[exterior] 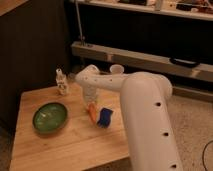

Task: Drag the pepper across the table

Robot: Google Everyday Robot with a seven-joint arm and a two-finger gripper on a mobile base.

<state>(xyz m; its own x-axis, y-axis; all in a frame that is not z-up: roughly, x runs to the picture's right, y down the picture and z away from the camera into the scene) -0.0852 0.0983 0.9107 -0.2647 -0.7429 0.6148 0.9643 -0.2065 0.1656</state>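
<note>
Pepper (92,112) lay orange near the middle of the tabletop (65,146), just beside a blue block (105,116), with a green bowl (50,118) well apart on its other side. Claw (90,100) stood directly over the pepper's far end, at or near contact; its opening and hold could not be determined. A small pale bottle (61,82) stood at the far edge.

wall (30,45): dark panelling is seen at left | shelving: pale lower rail (125,57) and upper shelf (150,9) are backed by darkness | floor (196,125): speckled grey | scene is dimly lit
</note>
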